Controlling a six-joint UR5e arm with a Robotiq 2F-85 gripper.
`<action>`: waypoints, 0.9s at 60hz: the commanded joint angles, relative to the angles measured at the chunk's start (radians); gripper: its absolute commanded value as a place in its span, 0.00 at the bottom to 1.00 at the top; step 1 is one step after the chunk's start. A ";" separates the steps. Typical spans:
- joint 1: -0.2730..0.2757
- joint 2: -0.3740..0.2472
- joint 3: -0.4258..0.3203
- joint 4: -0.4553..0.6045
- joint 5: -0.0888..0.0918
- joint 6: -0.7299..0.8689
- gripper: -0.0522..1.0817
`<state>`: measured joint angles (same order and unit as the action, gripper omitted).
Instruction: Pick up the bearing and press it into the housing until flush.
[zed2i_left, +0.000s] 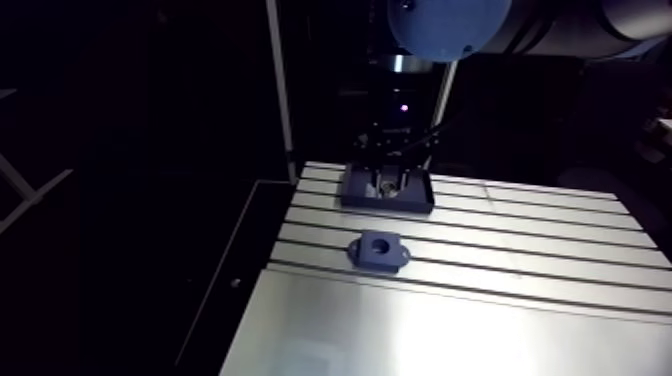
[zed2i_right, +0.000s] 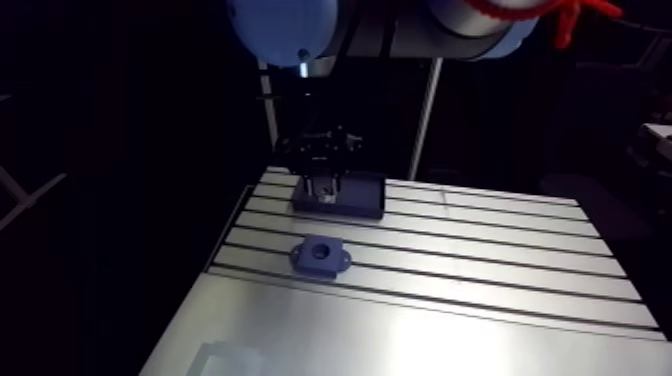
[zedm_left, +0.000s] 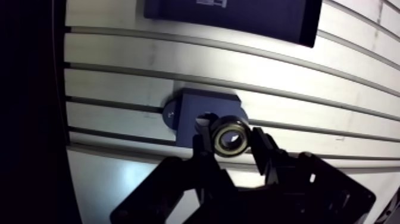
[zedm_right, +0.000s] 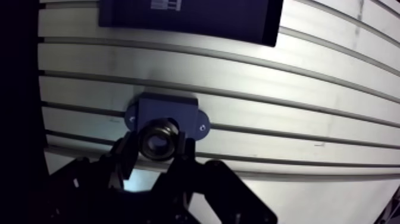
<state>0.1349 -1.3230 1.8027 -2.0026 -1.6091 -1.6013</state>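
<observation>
In the wrist view a metal ring bearing (zedm_right: 158, 140) sits pinched between my gripper's (zedm_left: 231, 137) two dark fingers, its bore facing the camera. Directly behind it on the table lies the dark blue housing (zedm_left: 191, 108), a block with two screw ears, its bore hidden by the bearing. The arm view shows the housing (zed2i_left: 377, 250) with its round hole open upward on the slotted table, and the gripper (zed2i_left: 388, 182) hanging above it, overlapping the tray behind. How far the bearing is above the housing cannot be judged.
A dark blue rectangular tray (zed2i_left: 358, 197) lies on the table beyond the housing, ahead of the gripper in the wrist view (zedm_left: 238, 15). The slotted aluminium table (zed2i_left: 530, 262) stretches right and toward the front; its left edge (zed2i_left: 262, 250) runs close to the housing.
</observation>
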 joint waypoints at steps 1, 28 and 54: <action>-0.008 -0.008 0.043 -0.067 0.001 -0.002 0.65; -0.023 -0.003 0.107 -0.117 0.004 -0.010 0.68; -0.015 0.017 0.124 -0.157 0.022 -0.015 0.68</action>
<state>0.1156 -1.3174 1.9234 -2.1501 -1.5953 -1.6144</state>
